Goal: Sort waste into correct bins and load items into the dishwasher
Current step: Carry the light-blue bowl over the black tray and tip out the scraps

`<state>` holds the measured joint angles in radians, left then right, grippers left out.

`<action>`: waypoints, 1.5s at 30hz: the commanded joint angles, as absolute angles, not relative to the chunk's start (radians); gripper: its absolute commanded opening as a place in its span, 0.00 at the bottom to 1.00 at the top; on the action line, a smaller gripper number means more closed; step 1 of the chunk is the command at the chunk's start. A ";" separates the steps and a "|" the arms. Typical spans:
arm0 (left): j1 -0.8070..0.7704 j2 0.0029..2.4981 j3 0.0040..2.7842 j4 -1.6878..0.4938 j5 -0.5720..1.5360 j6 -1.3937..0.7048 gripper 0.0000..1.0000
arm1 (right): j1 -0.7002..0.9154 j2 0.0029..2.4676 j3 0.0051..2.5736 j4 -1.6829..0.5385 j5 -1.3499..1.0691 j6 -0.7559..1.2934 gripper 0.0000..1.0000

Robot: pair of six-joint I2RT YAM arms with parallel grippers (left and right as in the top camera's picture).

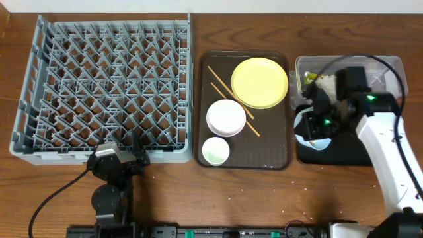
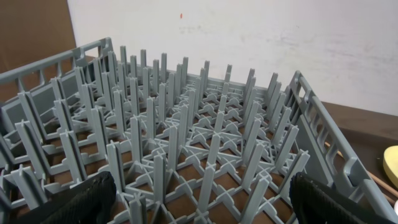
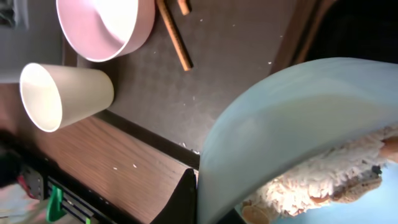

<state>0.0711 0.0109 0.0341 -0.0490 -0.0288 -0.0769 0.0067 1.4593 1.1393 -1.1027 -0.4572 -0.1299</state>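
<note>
My right gripper (image 1: 320,125) is shut on the rim of the light blue bowl (image 1: 310,137) and holds it tilted over the glossy black tray (image 1: 344,155). In the right wrist view the bowl (image 3: 292,118) holds whitish food scraps (image 3: 323,180), with one finger (image 3: 199,199) on its rim. The clear tub (image 1: 390,66) holds the green-and-orange wrapper (image 1: 309,78) and white paper (image 1: 327,84). The yellow plate (image 1: 259,82), white bowl (image 1: 226,117), white cup (image 1: 215,151) and chopsticks (image 1: 221,82) lie on the brown tray (image 1: 277,155). My left gripper (image 1: 129,153) is open and empty at the front edge of the grey rack (image 1: 106,86).
The rack (image 2: 205,137) fills the left wrist view, with my open fingers (image 2: 199,199) at either side below it. The brown tray sits between the rack and the two bins. A few white crumbs lie on the tray (image 3: 236,81) and the wooden table (image 1: 264,198).
</note>
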 commanded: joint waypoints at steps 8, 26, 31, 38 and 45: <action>0.075 0.005 0.004 -0.069 -0.034 -0.064 0.90 | -0.192 1.444 1.058 -1.032 -0.733 -0.269 0.01; 0.075 0.005 0.004 -0.069 -0.034 -0.064 0.90 | -0.406 1.444 0.940 -0.842 -1.028 -0.294 0.01; 0.075 0.005 0.004 -0.069 -0.034 -0.064 0.90 | -0.453 1.444 0.939 -0.857 -1.040 -0.293 0.01; 0.075 0.005 0.004 -0.069 -0.034 -0.064 0.90 | -0.512 1.444 0.939 -0.908 -1.208 -0.358 0.01; 0.075 0.005 0.004 -0.069 -0.034 -0.064 0.90 | -0.551 1.444 0.939 -0.938 -1.211 -0.398 0.01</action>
